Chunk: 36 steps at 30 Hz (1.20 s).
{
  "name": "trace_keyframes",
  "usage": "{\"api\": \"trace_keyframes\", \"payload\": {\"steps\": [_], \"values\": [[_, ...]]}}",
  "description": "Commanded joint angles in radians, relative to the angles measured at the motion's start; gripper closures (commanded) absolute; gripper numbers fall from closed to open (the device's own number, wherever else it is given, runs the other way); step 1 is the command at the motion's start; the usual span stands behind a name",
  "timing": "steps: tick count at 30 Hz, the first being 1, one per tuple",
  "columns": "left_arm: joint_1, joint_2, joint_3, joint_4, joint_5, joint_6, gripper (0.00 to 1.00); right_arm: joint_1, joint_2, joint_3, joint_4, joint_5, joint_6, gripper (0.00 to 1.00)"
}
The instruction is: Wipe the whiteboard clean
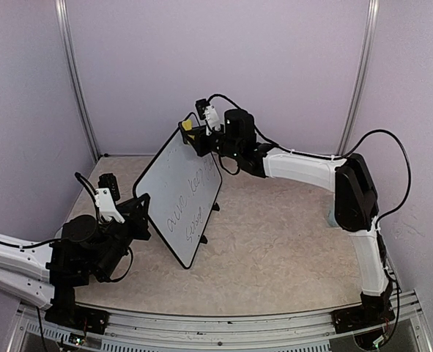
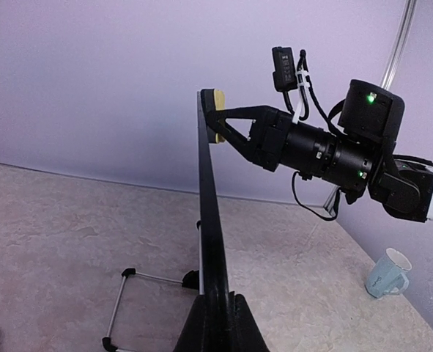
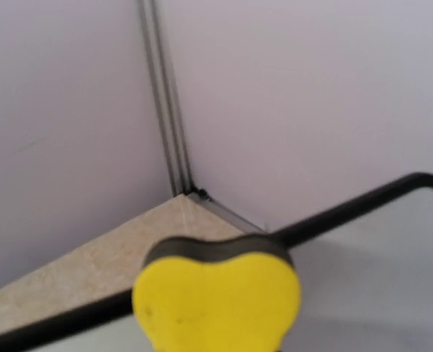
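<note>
The whiteboard [image 1: 174, 192] stands tilted on the table, with dark handwriting [image 1: 192, 207] across its lower half. My left gripper [image 1: 141, 213] is shut on its near left edge; in the left wrist view the fingers [image 2: 201, 326] clamp the black frame [image 2: 209, 205], seen edge-on. My right gripper [image 1: 192, 135] is shut on a yellow heart-shaped sponge eraser [image 1: 187, 125] at the board's top corner. The eraser [image 3: 216, 301] fills the bottom of the right wrist view, against the board's white face [image 3: 377, 286] and hiding my fingers. It also shows in the left wrist view [image 2: 216, 117].
A wire stand with black feet [image 2: 128, 273] props the board from behind. A pale blue mug [image 2: 388, 273] stands on the table at the right, under the right arm. Purple walls with metal corner posts [image 3: 168, 139] enclose the table.
</note>
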Motion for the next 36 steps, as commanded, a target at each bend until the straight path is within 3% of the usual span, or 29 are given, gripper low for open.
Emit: {"api": "trace_keyframes", "payload": {"steps": [1, 7, 12, 22, 32, 36], "values": [[-0.035, -0.002, 0.007, -0.019, 0.173, 0.037, 1.00, -0.069, 0.118, 0.031, -0.076, -0.001, 0.077, 1.00], [-0.036, -0.015, 0.005, -0.020, 0.176, 0.042, 1.00, -0.114, 0.147, -0.089, -0.003, -0.005, 0.101, 1.00], [-0.035, -0.010, 0.005, -0.019, 0.168, 0.040, 1.00, -0.093, 0.123, -0.172, 0.069, -0.093, 0.074, 1.00], [-0.025, -0.004, -0.016, 0.007, 0.157, 0.021, 1.00, 0.120, -0.043, -0.549, 0.435, -0.091, 0.006, 1.00], [-0.022, -0.036, -0.045, 0.013, 0.153, 0.008, 1.00, 0.335, -0.153, -0.772, 0.666, -0.062, 0.006, 1.00], [-0.021, -0.059, -0.066, 0.018, 0.155, 0.002, 1.00, 0.343, -0.154, -0.812, 0.710, -0.094, 0.063, 1.00]]}}
